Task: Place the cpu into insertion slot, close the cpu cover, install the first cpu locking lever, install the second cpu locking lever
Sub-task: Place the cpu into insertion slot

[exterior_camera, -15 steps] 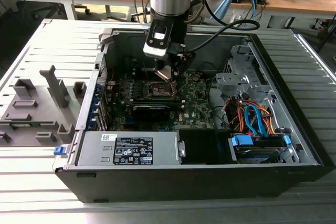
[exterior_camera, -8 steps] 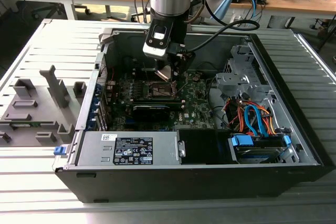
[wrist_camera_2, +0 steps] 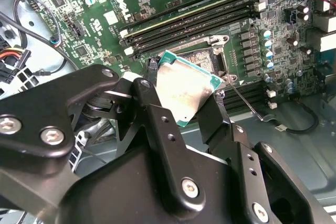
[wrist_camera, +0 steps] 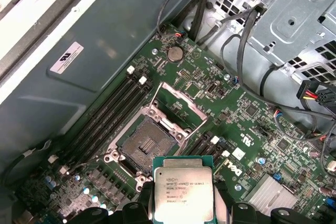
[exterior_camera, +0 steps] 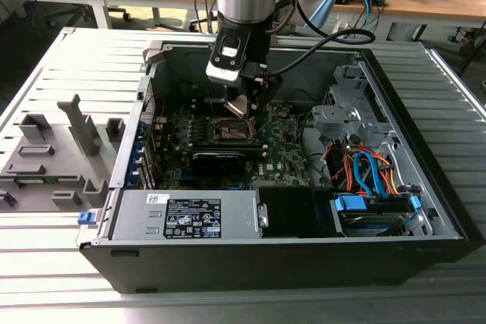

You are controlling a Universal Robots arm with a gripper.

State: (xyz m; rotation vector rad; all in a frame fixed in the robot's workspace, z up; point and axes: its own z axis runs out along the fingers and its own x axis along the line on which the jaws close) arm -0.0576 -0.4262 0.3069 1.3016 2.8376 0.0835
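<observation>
inside the open computer case (exterior_camera: 288,263), laid flat on a ribbed metal table (exterior_camera: 68,58), low over the green motherboard (wrist_camera: 247,114). grasping the cpu (wrist_camera: 182,195): gripper (wrist_camera_2: 181,98) clenched on it, one black finger (wrist_camera_2: 155,103) pressed to each of two opposite edges, dull metal top bare between. held in the air and tilted, not seated, touching nothing but the fingers as far as can be told. just beside it in the first wrist view, the insertion slot (wrist_camera: 140,142), open and unfilled, dark centre and rows of contacts showing. at the slot's far side, the cpu cover (wrist_camera: 182,98), swung up on its hinge and standing tilted over the board, green showing through its cut-out centre. in the second wrist view, overlaps part of the slot's metal rim, with a thin metal lever (wrist_camera_2: 245,100) sticking out from the socket's corner. on either side of the slot, long black memory slots (wrist_camera: 105,121). toward the exterior view's right, a tangle of orange and blue cables (exterior_camera: 364,172); toward the exterior view's left, grey plastic fixtures (exterior_camera: 45,157) on the table, well apart from the case.
</observation>
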